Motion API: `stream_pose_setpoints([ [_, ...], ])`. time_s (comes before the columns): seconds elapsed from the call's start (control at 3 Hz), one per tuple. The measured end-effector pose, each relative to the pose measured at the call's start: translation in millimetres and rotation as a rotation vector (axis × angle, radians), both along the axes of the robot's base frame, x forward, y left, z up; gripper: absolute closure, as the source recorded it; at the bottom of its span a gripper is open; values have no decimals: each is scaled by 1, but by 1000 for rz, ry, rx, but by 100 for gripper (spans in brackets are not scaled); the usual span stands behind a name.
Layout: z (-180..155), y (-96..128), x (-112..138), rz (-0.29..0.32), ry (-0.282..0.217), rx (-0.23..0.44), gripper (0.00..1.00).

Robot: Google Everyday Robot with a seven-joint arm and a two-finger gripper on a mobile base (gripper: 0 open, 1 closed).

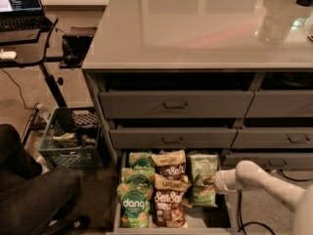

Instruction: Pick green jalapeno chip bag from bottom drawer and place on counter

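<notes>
Pale olive-green crinkly jalapeno chip bag (202, 196): is being lifted by the gripper from the right-hand row of the wide, deep grey bottom drawer (117, 210), and is the front one of two alike. The twin olive bag (203, 163) sits just behind it, toward the cabinet.

Gripper (209, 182): on the end of the white arm (254, 177), which extends in from the right across the drawer's right wall. It is closed on the front olive bag.

Drawer contents:
- Left row: three bright green "dang" bags (133, 205).
- Middle row: brown-and-cream "Sea Salt" bags (169, 202), overlapping.
- Right row: the olive pair, the front one being lifted.

The rows are packed edge to edge. Bare drawer floor shows only at the front right, ahead of the olive bag.

Two shallow grey drawers with dark pulls (175, 105) stand slightly open above and overhang the back of the bottom drawer. The glossy grey counter (195, 28) tops the cabinet, with dim objects at its far right corner.

On the floor to the left is a dark green plastic crate (73, 140) holding oddments. The small black laptop desk (24, 53) stands beyond it.
</notes>
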State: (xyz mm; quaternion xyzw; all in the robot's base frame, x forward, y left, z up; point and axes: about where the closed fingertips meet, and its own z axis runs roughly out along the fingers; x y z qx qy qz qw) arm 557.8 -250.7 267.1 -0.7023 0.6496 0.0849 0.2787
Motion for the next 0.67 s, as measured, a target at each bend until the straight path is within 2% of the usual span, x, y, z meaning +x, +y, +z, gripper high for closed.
stream_pose_setpoints([
  [0.33,42,36,-22,86,-37,-13,100],
  [0.67,78,60,-31,135,-79,-36,100],
])
